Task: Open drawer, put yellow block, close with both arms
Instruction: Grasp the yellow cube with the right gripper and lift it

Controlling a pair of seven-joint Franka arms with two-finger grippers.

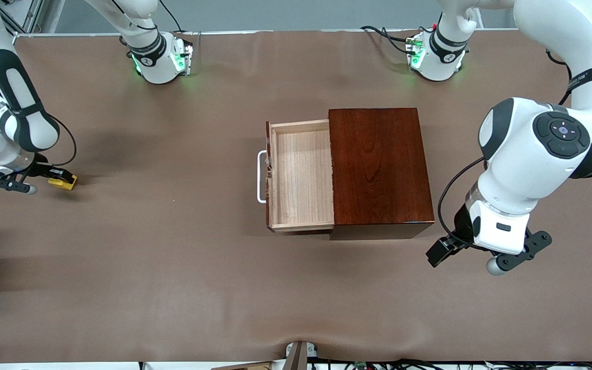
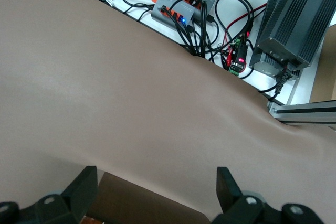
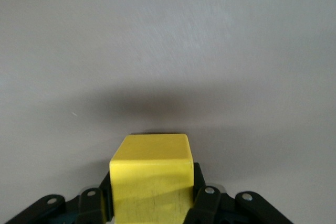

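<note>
Yellow block [image 3: 150, 179] pinched by right gripper [image 1: 55, 177] low over table, left gripper [image 2: 157, 195] fingers spread beside box.

Drawer [image 1: 301, 174] pulled out of the wooden box [image 1: 380, 165] toward the right arm's end of the table [image 1: 172, 277]; pale tray bare, open from above. White handle [image 1: 261, 177] juts from its front. Box top flat, nothing on it.

Wide bare table between the drawer front and the right claw [image 1: 57, 180], which is closed around the yellow block [image 1: 63, 181] at the right arm's end; nothing stands in that stretch.

Left claw [image 1: 442, 250] with fingers [image 2: 84, 187] spread, just off the box's near corner toward the left arm's end. Bare table strip nearer the camera runs full width
</note>
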